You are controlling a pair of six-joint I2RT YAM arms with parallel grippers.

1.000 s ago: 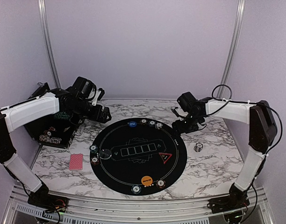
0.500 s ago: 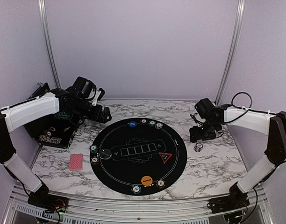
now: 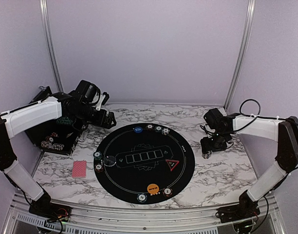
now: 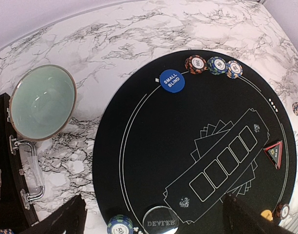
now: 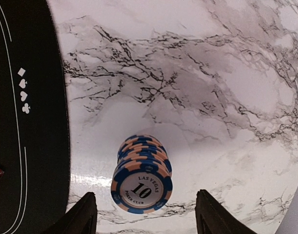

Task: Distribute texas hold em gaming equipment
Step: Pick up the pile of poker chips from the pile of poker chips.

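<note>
Chips (image 4: 216,65): 3 by blue btn (image 4: 172,81), 1 stack (image 5: 141,181) off mat (image 5: 27,146)

Whole setup sits in a little booth: plain lilac back wall (image 3: 149,48), matching side panels (image 3: 15,48), and aluminium posts (image 3: 49,48) up the back corners. The tabletop (image 3: 222,170) is white marble-look with grey veins, with a metal rail (image 3: 139,214) along the near edge. Lighting's soft and even.

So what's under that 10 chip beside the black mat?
Under the 10 chip sit more blue-and-peach chips, stacked slightly askew on the marble table. Their count and the tabletop directly beneath are hidden.
</note>
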